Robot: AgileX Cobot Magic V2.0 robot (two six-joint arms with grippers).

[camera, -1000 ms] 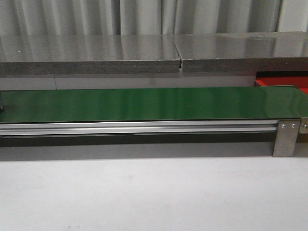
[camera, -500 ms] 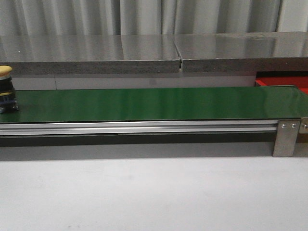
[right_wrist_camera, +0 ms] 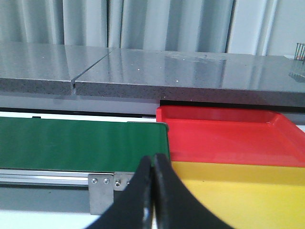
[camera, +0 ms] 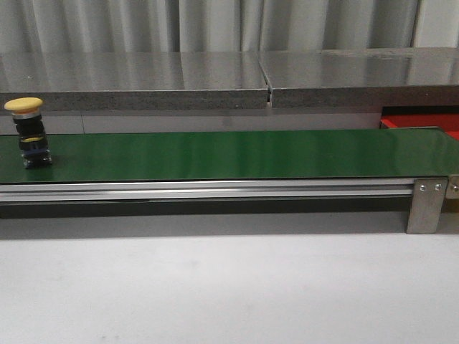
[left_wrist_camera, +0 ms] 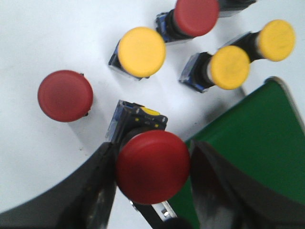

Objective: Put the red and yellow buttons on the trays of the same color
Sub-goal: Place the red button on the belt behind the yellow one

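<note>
Between left fingers (left_wrist_camera: 100, 186), red button (left_wrist_camera: 152, 167)

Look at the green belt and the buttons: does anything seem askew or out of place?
Nothing looks spilled or damaged. One yellow button stands upright on the green belt. On the white surface, several spare buttons stand upright.

Yellow-capped button (camera: 26, 132) on green belt (camera: 229, 154); red tray (right_wrist_camera: 228, 136) beside yellow tray (right_wrist_camera: 238, 195).

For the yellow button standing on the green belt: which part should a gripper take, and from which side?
The yellow button stands upright on the green belt, its wide cap overhanging a narrower dark body. Gripping that body just under the cap, coming down from above with fingers straddling it, looks safest; the domed cap would likely slip.
</note>
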